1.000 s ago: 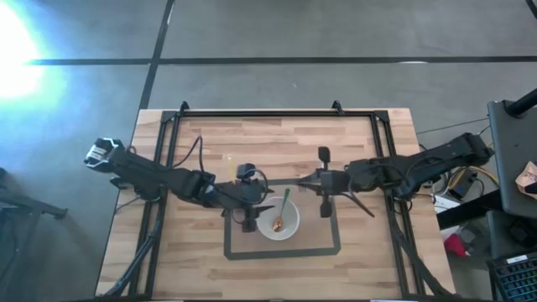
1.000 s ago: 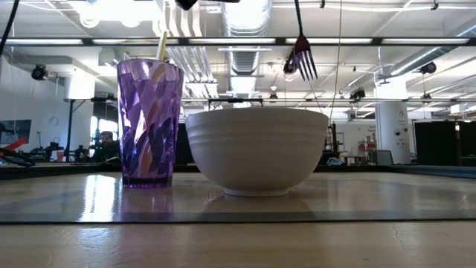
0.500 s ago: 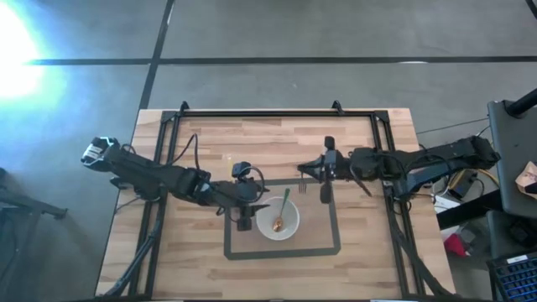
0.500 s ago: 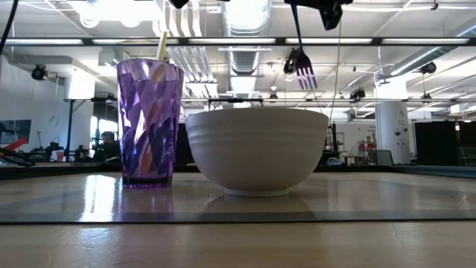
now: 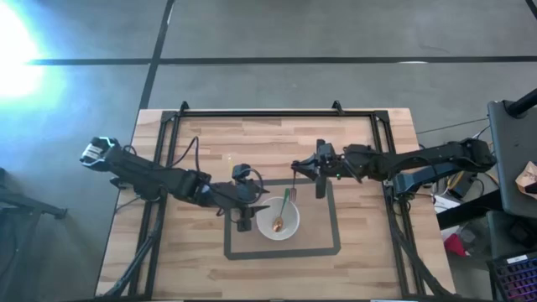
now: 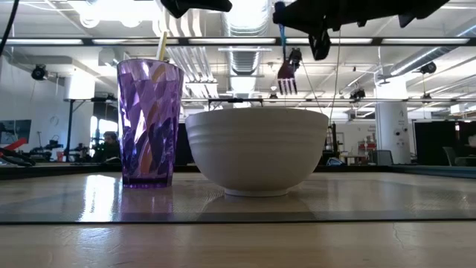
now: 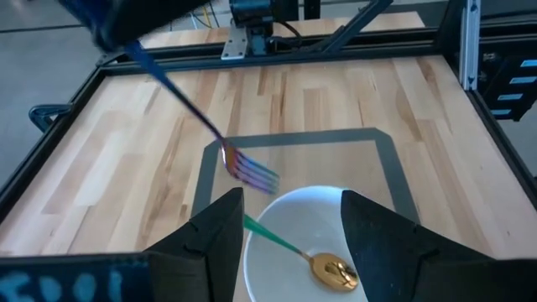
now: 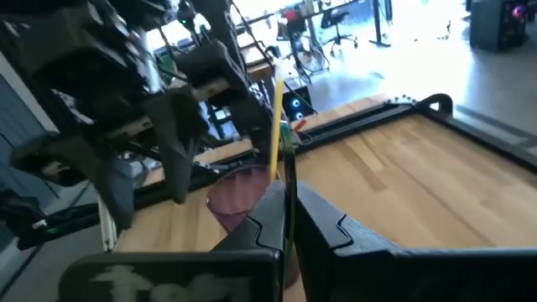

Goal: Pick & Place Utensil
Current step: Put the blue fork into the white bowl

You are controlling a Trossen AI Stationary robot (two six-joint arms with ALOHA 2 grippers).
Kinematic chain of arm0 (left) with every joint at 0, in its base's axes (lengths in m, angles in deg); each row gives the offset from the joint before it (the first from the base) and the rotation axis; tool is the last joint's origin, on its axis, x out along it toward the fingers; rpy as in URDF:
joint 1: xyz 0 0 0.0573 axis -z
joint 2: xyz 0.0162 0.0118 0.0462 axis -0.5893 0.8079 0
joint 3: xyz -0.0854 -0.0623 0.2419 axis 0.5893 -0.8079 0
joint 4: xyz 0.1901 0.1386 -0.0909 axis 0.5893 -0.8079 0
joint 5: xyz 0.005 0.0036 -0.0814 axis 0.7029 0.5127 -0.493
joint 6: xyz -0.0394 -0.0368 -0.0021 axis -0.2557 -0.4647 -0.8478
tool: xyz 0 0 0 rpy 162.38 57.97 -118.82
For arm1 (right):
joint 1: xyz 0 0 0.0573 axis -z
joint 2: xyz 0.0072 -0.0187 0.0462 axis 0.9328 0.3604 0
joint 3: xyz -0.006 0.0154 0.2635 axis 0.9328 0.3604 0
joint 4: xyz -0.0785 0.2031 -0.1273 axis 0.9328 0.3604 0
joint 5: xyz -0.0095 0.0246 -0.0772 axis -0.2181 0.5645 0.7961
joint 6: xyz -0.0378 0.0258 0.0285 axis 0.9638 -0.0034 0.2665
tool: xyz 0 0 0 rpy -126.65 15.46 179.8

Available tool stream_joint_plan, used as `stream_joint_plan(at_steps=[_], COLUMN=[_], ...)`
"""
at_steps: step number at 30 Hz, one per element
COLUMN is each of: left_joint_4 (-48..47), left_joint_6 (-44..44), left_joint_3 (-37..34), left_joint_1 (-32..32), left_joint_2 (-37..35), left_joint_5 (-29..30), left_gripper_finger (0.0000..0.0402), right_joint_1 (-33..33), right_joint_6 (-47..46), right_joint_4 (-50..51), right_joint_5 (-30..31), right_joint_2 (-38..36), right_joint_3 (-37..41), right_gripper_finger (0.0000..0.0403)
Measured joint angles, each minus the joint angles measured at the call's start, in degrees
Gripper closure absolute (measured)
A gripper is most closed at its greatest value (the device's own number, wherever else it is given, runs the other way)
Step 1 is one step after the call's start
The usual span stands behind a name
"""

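A fork (image 6: 286,71) with a blue handle and iridescent tines hangs from my right gripper (image 5: 302,168), which is shut on it just beyond the far rim of the white bowl (image 6: 256,149). The bowl (image 5: 278,220) stands in the taped square and holds a gold spoon with a green handle (image 7: 323,267). Left of the bowl stands a purple cup (image 6: 149,123) with a yellow stick in it. My left gripper (image 7: 292,197) is open above the cup and the bowl's left side, with nothing between its fingers. My right gripper pinches the fork's handle near its free end (image 7: 126,46) between its two shut fingers, which reach in about level from the table's right. The fork hangs slanting below them, tines down, clear of the bowl and the table.
A dark taped square (image 5: 331,247) on the wooden table marks the spot around the bowl. A black metal frame (image 5: 252,111) runs along the table's far and side edges. Bare wood lies to the right of the bowl.
My right gripper has gone toward the table's far side and down, rolling at the wrist, with the fork still in its hold. The fork has swung nearer the bowl and hangs lower, just above its far rim.
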Motion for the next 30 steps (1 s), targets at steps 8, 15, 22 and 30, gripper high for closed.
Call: stream_joint_plan(at_steps=[8,15,22,30], left_joint_4=[0.26,0.09,-0.20,-0.42], left_joint_6=[0.06,0.13,0.15,0.15], left_joint_3=[-0.07,-0.07,-0.07,-0.07], left_joint_1=[0.36,0.79,0.92,0.94], left_joint_2=[-1.54,-1.84,-1.89,-1.89], left_joint_5=[-0.04,-0.17,-0.20,-0.20], left_gripper_finger=[0.0209,0.0209,0.0209,0.0209], right_joint_1=[-0.04,0.00,-0.04,-0.04], right_joint_6=[-4.02,-6.78,-8.35,-9.55], right_joint_4=[-11.15,-18.05,-20.74,-24.05], right_joint_5=[-1.29,-3.85,-3.90,-4.25], right_joint_2=[8.31,15.93,21.97,26.74], right_joint_3=[0.43,-0.09,-1.60,-1.71], right_gripper_finger=[0.0394,0.0394,0.0394,0.0394])
